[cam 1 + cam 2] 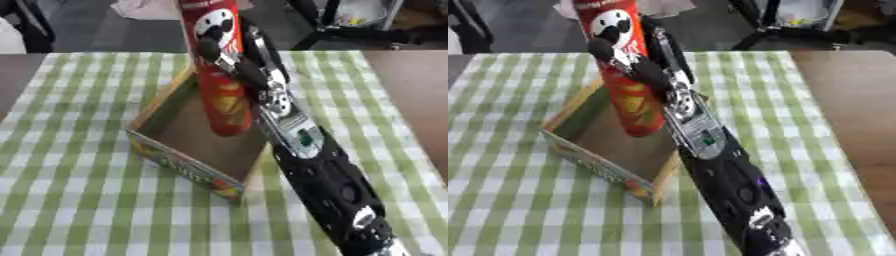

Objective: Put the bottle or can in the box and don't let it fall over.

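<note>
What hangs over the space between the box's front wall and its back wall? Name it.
The red can, above the box floor, held by the right hand; clearest in the left eye view.

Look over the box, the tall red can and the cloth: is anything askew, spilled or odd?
Nothing is spilled or damaged. The red can leans slightly, its base over the open box, held by the right robot hand. The checked cloth lies flat.
</note>
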Controlling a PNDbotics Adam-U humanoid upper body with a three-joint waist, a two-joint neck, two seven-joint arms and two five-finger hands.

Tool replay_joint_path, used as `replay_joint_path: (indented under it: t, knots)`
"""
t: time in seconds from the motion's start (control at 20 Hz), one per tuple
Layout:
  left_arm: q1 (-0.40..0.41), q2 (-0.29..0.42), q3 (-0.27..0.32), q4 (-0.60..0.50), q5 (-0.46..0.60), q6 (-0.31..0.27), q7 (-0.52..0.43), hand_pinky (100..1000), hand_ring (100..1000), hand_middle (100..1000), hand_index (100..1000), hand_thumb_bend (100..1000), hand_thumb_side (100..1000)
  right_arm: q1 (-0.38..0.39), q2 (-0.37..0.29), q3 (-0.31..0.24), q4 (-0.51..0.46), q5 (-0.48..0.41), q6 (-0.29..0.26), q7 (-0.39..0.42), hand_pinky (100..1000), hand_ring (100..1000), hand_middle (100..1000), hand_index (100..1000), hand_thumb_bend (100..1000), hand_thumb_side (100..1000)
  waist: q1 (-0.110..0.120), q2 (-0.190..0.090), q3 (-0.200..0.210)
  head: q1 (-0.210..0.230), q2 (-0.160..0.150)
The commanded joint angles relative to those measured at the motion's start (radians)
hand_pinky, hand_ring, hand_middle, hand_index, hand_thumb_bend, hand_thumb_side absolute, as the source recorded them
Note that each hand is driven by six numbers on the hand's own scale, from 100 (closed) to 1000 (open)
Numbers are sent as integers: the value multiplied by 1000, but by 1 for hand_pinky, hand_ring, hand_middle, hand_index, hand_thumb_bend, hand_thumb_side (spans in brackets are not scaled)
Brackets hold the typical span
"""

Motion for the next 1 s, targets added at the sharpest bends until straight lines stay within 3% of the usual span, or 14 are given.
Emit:
replay_joint_path:
  t: [0.05,0.1,0.3,1.0]
  knots:
    - [-10,26,4,-22,3,-2,-3,1000,668,708,766,217,690,-12,-6,-2,16,7,-10,27,413,655,758,465,1000,541,5,-13,-1,4,-14]
    - [-9,26,5,-22,3,-2,-3,1000,668,708,766,217,690,-11,-7,-2,22,11,-11,36,443,724,800,513,1000,541,5,-13,-3,5,-14]
    - [-8,25,6,-21,1,-2,-1,1000,668,708,766,217,690,-5,-16,-2,41,32,-6,68,467,789,835,550,1000,541,6,-14,-8,7,-14]
    - [-1,28,13,-21,-3,-5,6,1000,667,709,766,214,688,-3,-55,-17,11,34,22,55,470,770,830,558,1000,541,8,-21,-20,13,-12]
